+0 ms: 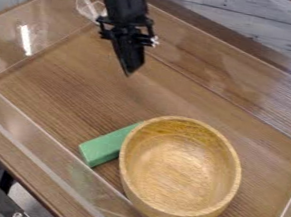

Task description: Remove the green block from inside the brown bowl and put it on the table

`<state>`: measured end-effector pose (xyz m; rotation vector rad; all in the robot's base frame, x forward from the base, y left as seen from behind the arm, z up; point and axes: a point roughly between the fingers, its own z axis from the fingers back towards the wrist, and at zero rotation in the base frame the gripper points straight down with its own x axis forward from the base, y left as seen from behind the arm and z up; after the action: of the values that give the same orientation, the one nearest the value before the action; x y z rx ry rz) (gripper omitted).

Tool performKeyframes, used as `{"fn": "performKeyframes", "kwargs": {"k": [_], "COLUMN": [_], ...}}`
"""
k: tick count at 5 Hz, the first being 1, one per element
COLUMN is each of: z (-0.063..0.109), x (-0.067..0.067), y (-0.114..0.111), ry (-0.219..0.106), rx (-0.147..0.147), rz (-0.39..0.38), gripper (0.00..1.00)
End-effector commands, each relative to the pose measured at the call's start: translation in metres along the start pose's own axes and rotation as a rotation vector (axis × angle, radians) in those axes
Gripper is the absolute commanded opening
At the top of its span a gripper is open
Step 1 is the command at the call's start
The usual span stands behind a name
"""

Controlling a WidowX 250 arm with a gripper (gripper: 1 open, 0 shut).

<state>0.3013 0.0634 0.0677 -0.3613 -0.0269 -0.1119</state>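
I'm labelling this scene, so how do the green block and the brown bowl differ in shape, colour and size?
The green block is a straight-edged bar, while the brown bowl is round and hollow. The block is green; the bowl is light brown. The block is much smaller than the bowl. Both sit on the table.

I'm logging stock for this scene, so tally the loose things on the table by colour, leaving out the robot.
Green: 1, the block
Light brown: 1, the bowl
Total: 2
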Motion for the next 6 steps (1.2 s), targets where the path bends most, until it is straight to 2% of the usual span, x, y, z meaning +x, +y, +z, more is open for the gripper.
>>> {"fn": "performKeyframes", "kwargs": {"k": [1,6], "z": [0.009,-0.010], "x": [0.017,0.036], "y": [-0.005,0.000], "ry": [-0.051,-0.054], "rx": [0.025,0.018], "rz": [-0.043,-0.078], "gripper": [0.00,0.00]}}
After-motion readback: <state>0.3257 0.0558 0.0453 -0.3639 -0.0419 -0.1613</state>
